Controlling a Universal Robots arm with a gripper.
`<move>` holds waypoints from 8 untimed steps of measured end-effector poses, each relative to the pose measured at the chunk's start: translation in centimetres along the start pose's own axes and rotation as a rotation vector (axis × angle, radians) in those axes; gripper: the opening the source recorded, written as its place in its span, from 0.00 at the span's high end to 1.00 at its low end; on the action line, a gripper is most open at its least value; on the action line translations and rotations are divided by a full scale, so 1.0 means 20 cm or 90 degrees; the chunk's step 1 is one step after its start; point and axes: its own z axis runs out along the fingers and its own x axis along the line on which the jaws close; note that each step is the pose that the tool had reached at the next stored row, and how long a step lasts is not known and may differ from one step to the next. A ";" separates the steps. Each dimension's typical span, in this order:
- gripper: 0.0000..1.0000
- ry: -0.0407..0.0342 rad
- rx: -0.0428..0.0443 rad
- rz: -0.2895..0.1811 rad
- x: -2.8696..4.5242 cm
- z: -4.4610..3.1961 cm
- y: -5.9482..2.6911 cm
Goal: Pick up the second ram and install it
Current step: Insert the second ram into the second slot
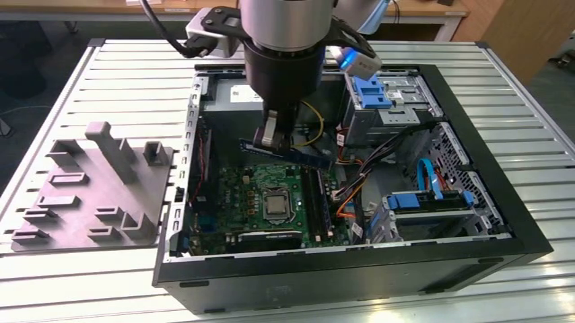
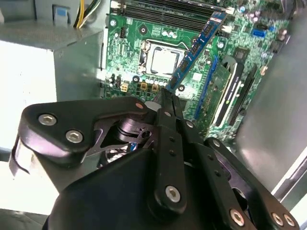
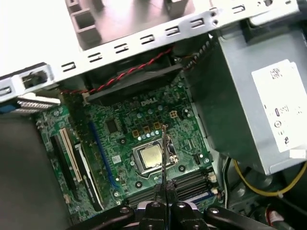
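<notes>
One black metal tower computer case [image 1: 346, 279] lies on its side, open face up, on a slatted silver metal table [image 1: 516, 101]. The case contains a flat green motherboard [image 1: 235, 196] with a square silver processor socket [image 1: 271, 204] near its middle, long black plastic memory slots [image 3: 192, 179] just beside that socket, a grey metal power supply box [image 3: 240, 110] in one corner, blue plastic drive carriers [image 1: 427, 202] in the bays at the exterior view's right, and a bundle of coloured cables [image 1: 359, 182] between the board and those bays. A grey moulded plastic fixture [image 1: 99, 188] with upright blocks sits on the table outside the case, at the exterior view's left.

The black two-fingered gripper [image 1: 274, 141] hangs inside the case above the motherboard, its fingers [image 2: 169, 103] closed narrow on one end of the long, narrow, flat, dark blue-green second ram [image 1: 301, 157]. The second ram is in the air, clear of the board and seated in no slot. In the second wrist view it [image 2: 196, 48] reaches from the fingertips across the board, with its far end towards the memory slots. In the first wrist view it [image 3: 163, 158] appears edge-on as a thin dark line over the processor socket
</notes>
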 end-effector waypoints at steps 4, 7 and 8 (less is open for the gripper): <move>0.88 -0.0004 0.0023 0.047 0.000 0.002 0.000; 0.88 -0.0009 0.0040 0.081 0.000 0.003 0.000; 0.88 -0.0010 0.0045 0.092 0.000 0.003 0.000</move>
